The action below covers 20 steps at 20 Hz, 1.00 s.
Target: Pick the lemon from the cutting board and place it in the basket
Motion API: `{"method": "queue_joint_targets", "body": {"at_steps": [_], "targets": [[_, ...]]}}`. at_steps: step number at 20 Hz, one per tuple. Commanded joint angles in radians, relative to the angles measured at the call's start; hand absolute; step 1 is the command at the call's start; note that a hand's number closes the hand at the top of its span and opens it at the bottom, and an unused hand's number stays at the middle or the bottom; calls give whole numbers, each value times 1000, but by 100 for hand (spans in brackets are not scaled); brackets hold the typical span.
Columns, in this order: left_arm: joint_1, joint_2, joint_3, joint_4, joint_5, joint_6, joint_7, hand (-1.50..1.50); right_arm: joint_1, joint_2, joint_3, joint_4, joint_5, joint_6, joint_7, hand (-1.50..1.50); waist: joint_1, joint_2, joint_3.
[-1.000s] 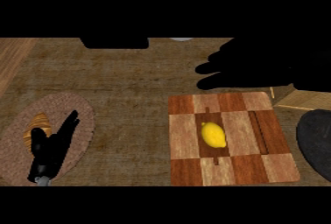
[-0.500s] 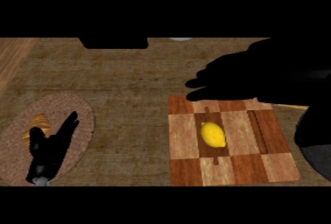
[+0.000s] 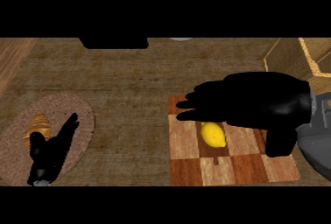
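Cutting board (image 3: 194, 168): checkered wood, light and dark squares, smooth satin finish. Lemon (image 3: 213, 134) on it has glossy yellow skin; right hand (image 3: 255, 105) above the board is matt black. Left of the board: tabletop (image 3: 129, 87) brown wood with visible grain; mat (image 3: 81, 116) coarse braided fibre.

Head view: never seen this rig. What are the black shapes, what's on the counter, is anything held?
The camera sits at the robot's head and looks steeply down at a counter. The black shapes are the robot's two hands. The right hand hangs over the far end of a checkered cutting board, fingers spread, just above a lemon that lies on the board. It holds nothing. The left hand rests open at the lower left, over a round woven mat with a croissant on it. A basket corner shows at the upper right.
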Motion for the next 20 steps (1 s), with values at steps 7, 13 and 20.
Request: {"method": "queue_joint_targets", "body": {"at_steps": [7, 13, 20], "targets": [[18, -65, -45, 57, -42, 39, 81, 0, 142, 9, 100, 25, 236, -118, -129, -150, -10, 8, -14], [9, -43, 4, 91, -7, -9, 93, 0, 175, 22, 110, 89, 310, -195, -226, -150, -13, 10, -15], [56, -60, -4, 52, -31, -5, 82, 0, 152, 66, 97, 231, 386, -234, -307, -150, -2, 9, -15]]}}
